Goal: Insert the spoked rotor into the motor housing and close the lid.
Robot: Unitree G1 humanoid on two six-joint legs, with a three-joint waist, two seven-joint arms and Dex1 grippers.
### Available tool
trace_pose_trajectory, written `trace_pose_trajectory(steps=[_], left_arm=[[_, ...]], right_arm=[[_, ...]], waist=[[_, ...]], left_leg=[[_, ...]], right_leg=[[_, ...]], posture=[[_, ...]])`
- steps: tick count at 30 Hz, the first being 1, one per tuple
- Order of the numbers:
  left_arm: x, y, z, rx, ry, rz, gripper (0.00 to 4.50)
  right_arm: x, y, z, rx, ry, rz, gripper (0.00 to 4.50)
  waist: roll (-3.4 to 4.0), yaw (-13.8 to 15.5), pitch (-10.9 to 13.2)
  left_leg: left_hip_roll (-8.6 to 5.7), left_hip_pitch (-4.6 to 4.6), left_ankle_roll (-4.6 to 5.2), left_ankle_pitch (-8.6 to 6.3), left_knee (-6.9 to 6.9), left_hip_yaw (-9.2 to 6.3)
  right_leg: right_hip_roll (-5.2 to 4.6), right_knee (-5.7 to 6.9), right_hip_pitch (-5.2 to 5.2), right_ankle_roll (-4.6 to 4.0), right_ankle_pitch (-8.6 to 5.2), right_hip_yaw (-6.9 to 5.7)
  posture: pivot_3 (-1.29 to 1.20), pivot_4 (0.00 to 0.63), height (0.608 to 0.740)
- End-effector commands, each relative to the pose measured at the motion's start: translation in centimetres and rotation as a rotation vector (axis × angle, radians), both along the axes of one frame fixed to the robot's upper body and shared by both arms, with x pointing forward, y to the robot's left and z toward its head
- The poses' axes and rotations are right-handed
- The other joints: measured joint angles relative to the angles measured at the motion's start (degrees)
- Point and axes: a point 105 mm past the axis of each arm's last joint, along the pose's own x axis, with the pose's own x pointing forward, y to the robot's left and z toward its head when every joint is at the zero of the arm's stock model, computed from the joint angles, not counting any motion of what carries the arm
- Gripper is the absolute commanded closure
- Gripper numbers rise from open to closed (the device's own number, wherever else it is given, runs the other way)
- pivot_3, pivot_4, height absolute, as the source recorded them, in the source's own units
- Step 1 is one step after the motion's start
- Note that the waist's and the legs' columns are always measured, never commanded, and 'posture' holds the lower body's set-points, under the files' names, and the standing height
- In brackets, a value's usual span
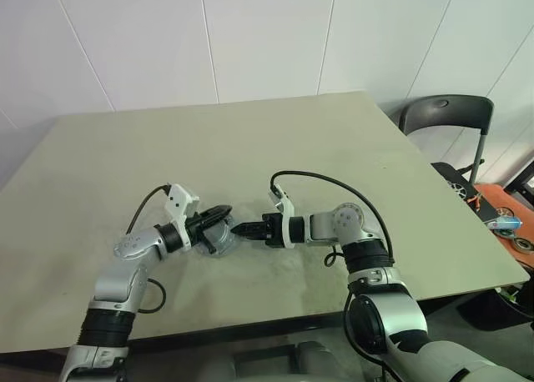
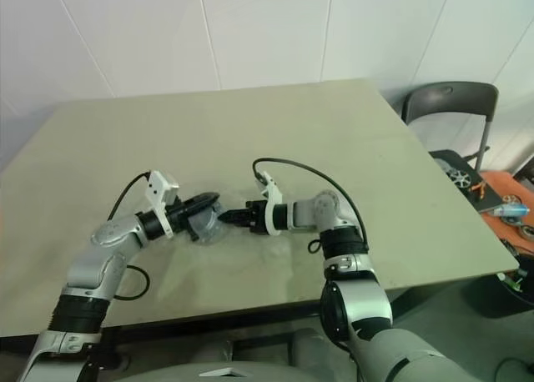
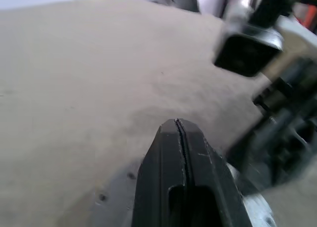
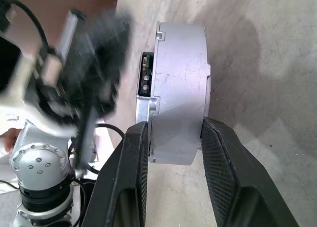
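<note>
Right wrist view: right gripper point(image 4: 173, 152) fingers either side of motor housing point(image 4: 181, 88), pinching its edge, held on edge well back from table point(image 1: 350, 140) front edge. Left gripper point(image 1: 219, 215) fully together, tips against housing. Looks like handover/regrip step; next probably firm up grip, left backs off.

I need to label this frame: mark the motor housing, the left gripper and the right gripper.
motor housing point(image 4: 181, 88), right wrist view, on its grey side wall.
left gripper point(image 3: 179, 125), left wrist view, at the closed fingertips.
right gripper point(image 4: 173, 133), right wrist view, between the fingertips.
</note>
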Motion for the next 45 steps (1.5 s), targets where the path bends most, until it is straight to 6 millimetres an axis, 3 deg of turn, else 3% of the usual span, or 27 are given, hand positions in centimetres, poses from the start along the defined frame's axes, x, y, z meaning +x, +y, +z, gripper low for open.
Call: trace_pose_trajectory(steps=[1,10,18,27,32,37,40,45], left_arm=[[1.8,2.2,3.5,-0.066,-0.128,0.142,4.5],[3.9,5.8,3.9,-0.168,-0.125,0.37,4.5],[3.9,5.7,3.3,-0.168,-0.108,0.368,4.5],[4.1,6.7,3.6,-0.336,-0.054,0.397,4.5],[3.9,6.8,3.4,-0.416,-0.009,0.391,4.5],[3.6,5.2,1.7,-0.444,0.074,0.347,4.5],[3.3,4.1,1.5,-0.56,0.123,0.304,3.87],[2.7,2.1,2.5,-0.696,0.146,0.191,2.19]], right_arm=[[0.0,0.6,0.7,0.023,-0.03,0.019,3.29],[1.0,0.5,1.5,0.11,0.041,-0.049,3.29],[2.2,0.3,1.8,0.199,0.171,-0.147,3.29],[4.2,-0.5,2.8,0.318,0.26,-0.28,3.29],[5.9,-1.4,4.4,0.44,0.239,-0.382,3.29],[6.9,-2.2,6.5,0.575,0.203,-0.437,3.29],[6.9,-2.5,8.2,0.673,0.177,-0.427,3.29],[6.5,-2.2,8.9,0.705,0.166,-0.401,3.29]], waist=[[-0.01,-0.12,-0.01],[-0.02,-0.08,-0.02],[-0.02,-0.02,-0.02],[-0.02,-0.14,-0.02],[-0.02,-0.13,-0.02],[-0.02,-0.12,-0.02],[-0.02,-0.1,-0.02],[-0.02,-0.18,-0.02]], left_leg=[[0.0,0.01,0.0,0.0,0.01,0.0],[0.0,0.03,0.0,0.0,0.0,0.0],[0.0,0.02,0.0,0.0,0.01,0.0],[-0.02,-0.01,0.0,0.0,0.0,0.0],[-0.02,-0.02,0.0,0.0,0.0,0.0],[-0.02,-0.02,0.0,0.01,0.01,0.01],[-0.02,-0.04,0.0,0.01,0.0,0.0],[-0.02,-0.04,0.0,0.01,0.0,0.01]], right_leg=[[0.01,0.01,0.0,0.01,0.0,0.0],[0.01,0.03,0.02,-0.07,0.05,0.0],[0.01,0.04,0.02,-0.09,0.07,0.0],[0.01,0.03,0.0,-0.08,0.07,0.01],[0.01,0.03,0.0,-0.08,0.07,0.02],[0.01,0.03,0.02,-0.08,0.07,0.02],[0.0,0.01,0.02,-0.08,0.07,0.01],[0.01,0.02,0.01,-0.08,0.07,0.02]], posture=[[0.0,0.0,0.74],[0.0,0.0,0.74],[0.0,0.0,0.74],[0.0,0.0,0.74],[0.0,0.0,0.74],[0.0,0.0,0.74],[0.0,0.0,0.74],[0.0,0.0,0.74]])
